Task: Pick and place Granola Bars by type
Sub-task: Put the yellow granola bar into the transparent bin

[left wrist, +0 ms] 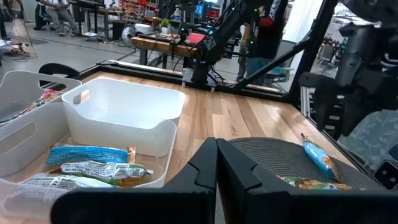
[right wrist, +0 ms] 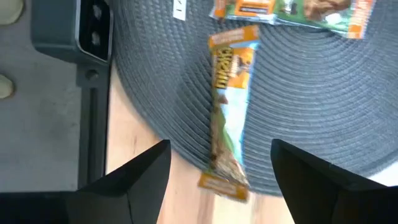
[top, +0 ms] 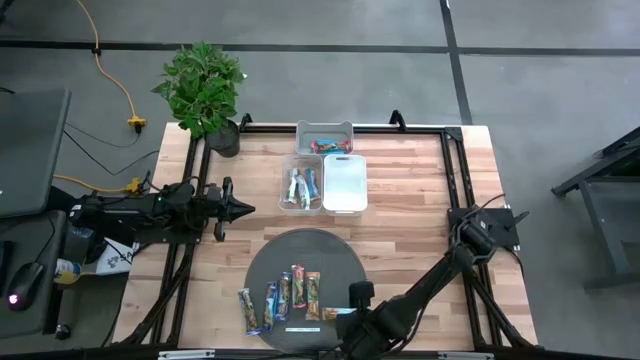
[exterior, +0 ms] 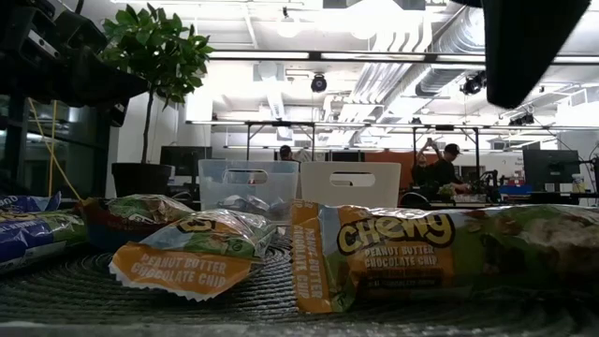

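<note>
1. High view: granola bars (top: pixel 285 297) lie in a row on the round dark mat (top: pixel 310 250); the right gripper (top: pixel 345 312) hovers at the mat's near edge.
2. Low view: the peanut butter bar (exterior: pixel 440 253) lies on the mat.
3. Left wrist view: the left gripper (left wrist: pixel 216 163) is clenched, empty, beside the clear bin (left wrist: pixel 37 155).
4. Right wrist view: the right gripper's jaws are released, straddling one bar (right wrist: pixel 229 118) lying half off the mat.

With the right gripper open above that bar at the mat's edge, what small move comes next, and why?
Probably straight down, then close: the right gripper is open, its fingers straddling the green-and-orange bar lying half off the mat, not yet gripped.
</note>
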Robot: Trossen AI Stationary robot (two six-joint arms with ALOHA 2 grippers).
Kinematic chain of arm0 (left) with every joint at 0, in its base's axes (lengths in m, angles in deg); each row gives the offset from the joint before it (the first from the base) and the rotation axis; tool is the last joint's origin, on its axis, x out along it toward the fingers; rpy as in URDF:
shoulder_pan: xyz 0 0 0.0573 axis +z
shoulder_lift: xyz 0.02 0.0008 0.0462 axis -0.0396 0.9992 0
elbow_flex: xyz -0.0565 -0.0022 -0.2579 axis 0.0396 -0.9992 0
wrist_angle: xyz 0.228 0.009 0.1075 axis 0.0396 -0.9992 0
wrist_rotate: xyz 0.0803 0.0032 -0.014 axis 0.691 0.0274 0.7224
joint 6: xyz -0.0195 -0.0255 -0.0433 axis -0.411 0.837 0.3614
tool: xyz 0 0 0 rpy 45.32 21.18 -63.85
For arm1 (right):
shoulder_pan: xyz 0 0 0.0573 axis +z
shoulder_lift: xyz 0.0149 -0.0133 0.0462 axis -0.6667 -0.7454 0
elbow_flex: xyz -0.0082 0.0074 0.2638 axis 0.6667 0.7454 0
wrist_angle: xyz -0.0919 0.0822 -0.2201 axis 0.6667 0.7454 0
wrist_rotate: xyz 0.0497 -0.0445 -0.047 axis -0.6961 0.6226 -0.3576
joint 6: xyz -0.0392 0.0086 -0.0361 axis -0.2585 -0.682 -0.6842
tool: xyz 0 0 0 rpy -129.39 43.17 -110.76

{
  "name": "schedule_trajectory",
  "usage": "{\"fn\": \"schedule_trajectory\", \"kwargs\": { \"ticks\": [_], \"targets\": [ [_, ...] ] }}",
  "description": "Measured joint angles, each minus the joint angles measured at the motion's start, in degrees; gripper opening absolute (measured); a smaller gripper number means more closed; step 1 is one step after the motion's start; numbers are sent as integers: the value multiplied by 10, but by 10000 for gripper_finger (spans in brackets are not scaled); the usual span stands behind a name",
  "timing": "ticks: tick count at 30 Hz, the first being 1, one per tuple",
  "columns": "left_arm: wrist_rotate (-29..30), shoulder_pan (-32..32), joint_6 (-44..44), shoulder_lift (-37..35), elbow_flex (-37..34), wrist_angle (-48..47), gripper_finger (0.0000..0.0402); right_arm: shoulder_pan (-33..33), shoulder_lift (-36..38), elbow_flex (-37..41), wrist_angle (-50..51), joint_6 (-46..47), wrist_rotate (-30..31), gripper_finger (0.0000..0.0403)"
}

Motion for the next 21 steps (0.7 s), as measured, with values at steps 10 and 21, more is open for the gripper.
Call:
{"fn": "schedule_trajectory", "kwargs": {
  "ticks": [10,21],
  "targets": [
    [0,0,0,0,0,0,0,-4,-24,0,-25,11,42,259],
    [0,0,0,0,0,0,0,-15,-25,40,-115,14,45,259]
  ]
}}
